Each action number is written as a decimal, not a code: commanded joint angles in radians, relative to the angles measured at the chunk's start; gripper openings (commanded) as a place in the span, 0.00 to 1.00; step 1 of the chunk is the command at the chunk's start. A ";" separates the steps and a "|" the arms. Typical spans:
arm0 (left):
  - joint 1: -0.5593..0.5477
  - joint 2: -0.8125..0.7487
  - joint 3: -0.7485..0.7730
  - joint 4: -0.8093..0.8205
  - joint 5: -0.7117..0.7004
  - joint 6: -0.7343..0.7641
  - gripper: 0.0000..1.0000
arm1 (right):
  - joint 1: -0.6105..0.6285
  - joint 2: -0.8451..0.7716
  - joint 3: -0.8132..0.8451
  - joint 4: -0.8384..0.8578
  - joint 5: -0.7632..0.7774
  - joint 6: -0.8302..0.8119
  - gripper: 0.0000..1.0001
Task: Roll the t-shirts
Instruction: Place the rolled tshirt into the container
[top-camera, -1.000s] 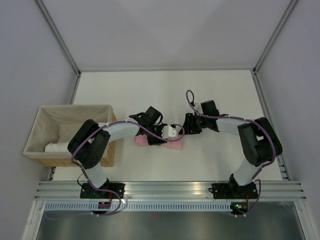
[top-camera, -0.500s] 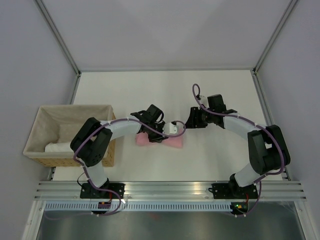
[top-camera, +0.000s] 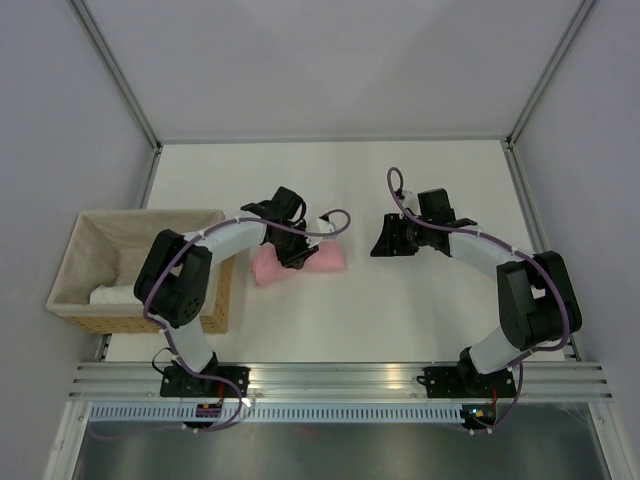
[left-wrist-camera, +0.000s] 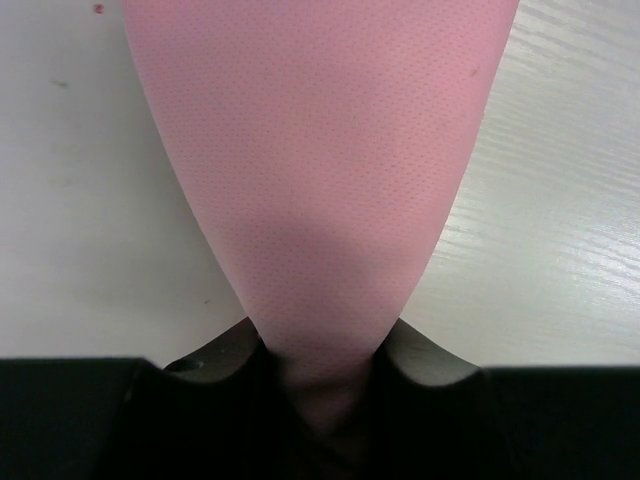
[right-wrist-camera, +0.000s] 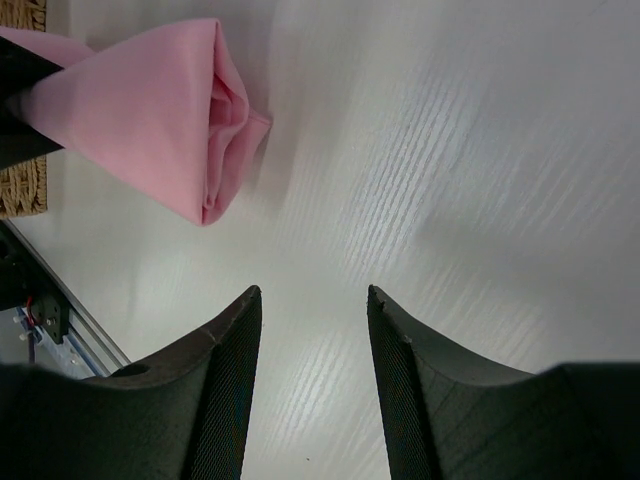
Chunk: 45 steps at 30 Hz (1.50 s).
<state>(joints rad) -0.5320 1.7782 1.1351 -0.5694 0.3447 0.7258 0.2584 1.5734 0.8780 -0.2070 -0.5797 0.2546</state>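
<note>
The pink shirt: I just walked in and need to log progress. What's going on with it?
The left gripper has its jaws pinched shut on the rolled-up pink t-shirt, which is on the white table beside the wicker basket. The right gripper is open and empty, apart from the shirt on its left. A white rolled item lies in the basket.

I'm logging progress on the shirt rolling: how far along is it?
Done: the pink t-shirt is already a compact roll, its layered end showing in the right wrist view. In hand: the left gripper is shut on it; the right gripper stands open, apart from it. Left: probably placing it in the wicker basket, where a white roll already lies.
</note>
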 joint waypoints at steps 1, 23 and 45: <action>0.032 0.001 0.110 -0.050 0.004 -0.057 0.02 | -0.008 -0.020 0.029 -0.005 0.007 -0.020 0.53; 0.158 -0.057 0.362 -0.171 -0.056 0.001 0.02 | -0.013 0.030 0.078 -0.014 -0.003 -0.052 0.53; 0.579 -0.424 0.322 -0.374 -0.036 0.311 0.02 | -0.002 0.154 0.423 -0.028 -0.072 -0.112 0.53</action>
<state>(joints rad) -0.0257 1.3758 1.4258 -0.8665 0.2745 0.9306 0.2516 1.7195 1.2446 -0.2489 -0.6247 0.1665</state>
